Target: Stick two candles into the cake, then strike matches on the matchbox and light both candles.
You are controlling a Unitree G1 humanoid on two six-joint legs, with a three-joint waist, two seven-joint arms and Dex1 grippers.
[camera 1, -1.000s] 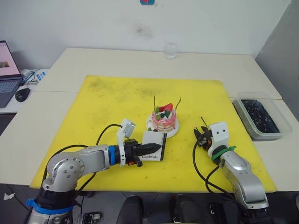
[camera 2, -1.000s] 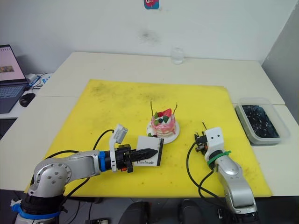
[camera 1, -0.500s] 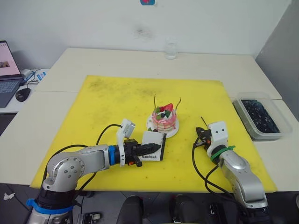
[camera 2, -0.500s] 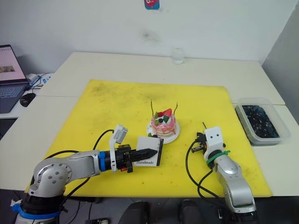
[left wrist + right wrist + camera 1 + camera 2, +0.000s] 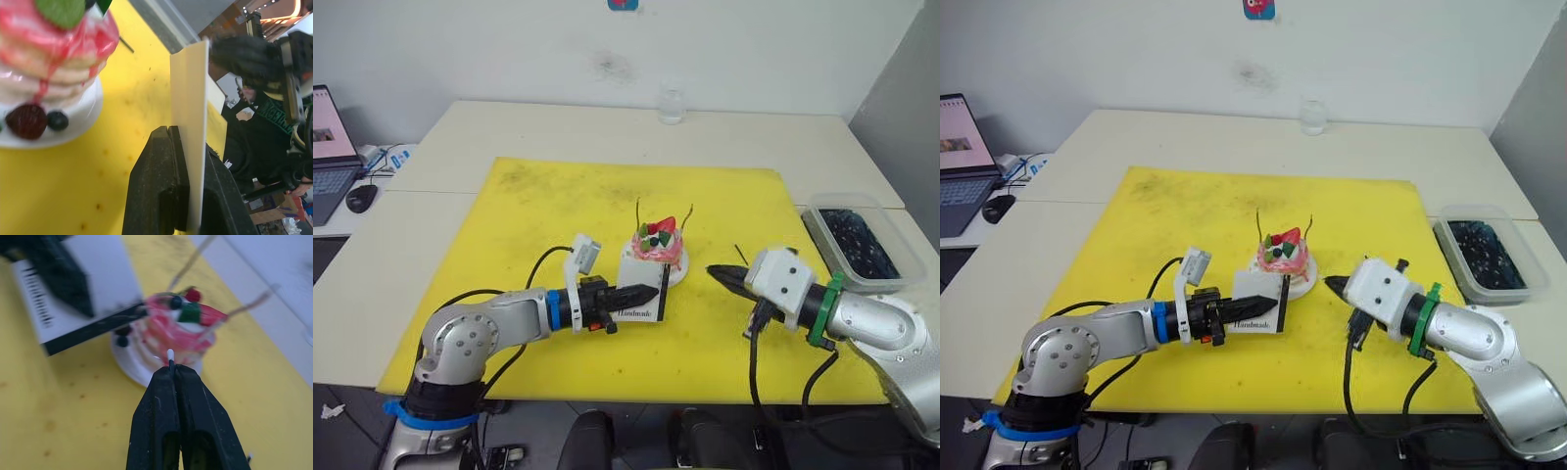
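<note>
My left pincer (image 5: 641,294) is clamped on the matchbox (image 5: 639,297), which I hold upright on its edge just beside the white plate (image 5: 1304,286) of the cake (image 5: 658,247), black striking strip facing the right side. My right pincer (image 5: 172,368) is pressed closed on a match (image 5: 170,356) whose pale tip pokes out between the fingertips, pointing toward the cake and matchbox from the right, near but apart from both. Both candles (image 5: 1260,226) stand in the cake on the yellow mat (image 5: 568,206) covering the counter (image 5: 548,127), with another match (image 5: 741,254) lying on the mat near my right arm.
</note>
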